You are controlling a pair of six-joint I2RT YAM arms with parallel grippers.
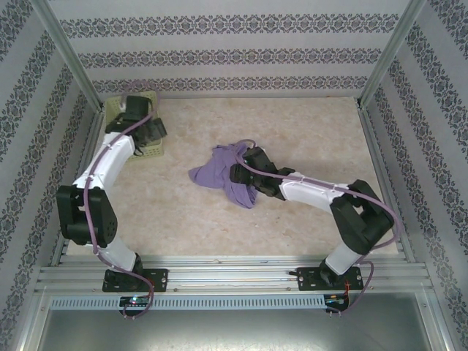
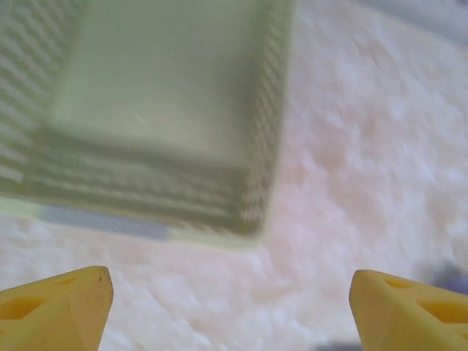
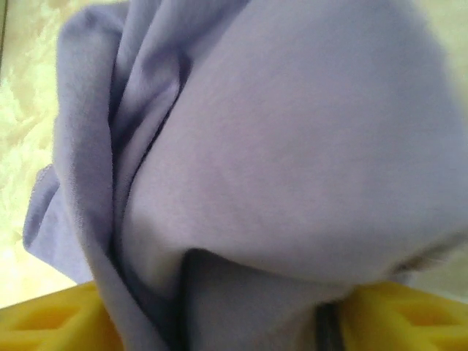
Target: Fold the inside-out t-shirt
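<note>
One crumpled inside-out t-shirt [image 3: 292,146] mid-table, deep inside the wide-spread right claw [image 3: 234,325]

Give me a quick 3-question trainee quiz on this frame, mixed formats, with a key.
1. Cloth of the inside-out t-shirt sits between the fingers of which tool?
2. The left tool is closest to: A) the pale green basket; B) the inside-out t-shirt; C) its own arm's mount.
3. True or false: the inside-out t-shirt lies folded flat on the table.

Key
1. The right tool.
2. A.
3. False: it is bunched in a heap.
</note>
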